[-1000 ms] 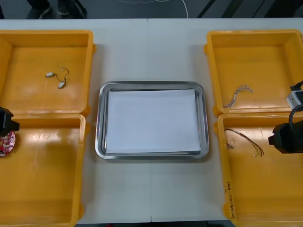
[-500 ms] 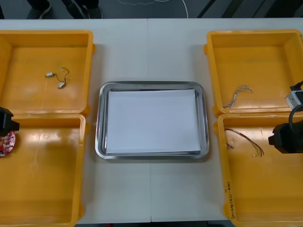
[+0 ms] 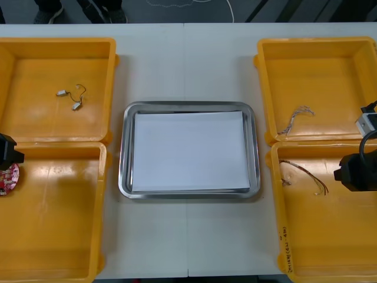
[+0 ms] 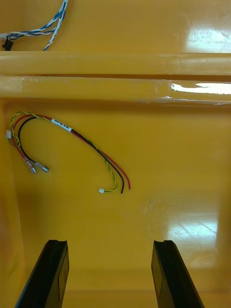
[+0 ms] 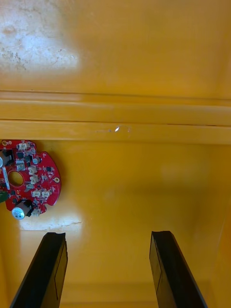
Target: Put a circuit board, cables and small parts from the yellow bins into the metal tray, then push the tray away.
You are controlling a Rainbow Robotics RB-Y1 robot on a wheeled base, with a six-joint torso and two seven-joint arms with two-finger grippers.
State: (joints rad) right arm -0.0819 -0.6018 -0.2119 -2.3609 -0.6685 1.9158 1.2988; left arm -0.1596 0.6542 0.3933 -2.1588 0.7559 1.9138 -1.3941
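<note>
nothing moved, left hand (image 5: pixel 108 237) spread beside circuit board (image 5: pixel 30 178), right hand (image 4: pixel 110 243) spread near cable (image 4: pixel 72 147)

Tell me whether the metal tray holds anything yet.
Empty. The white inside of the metal tray is bare; the circuit board, cables and small metal parts lie in the yellow bins.
</note>
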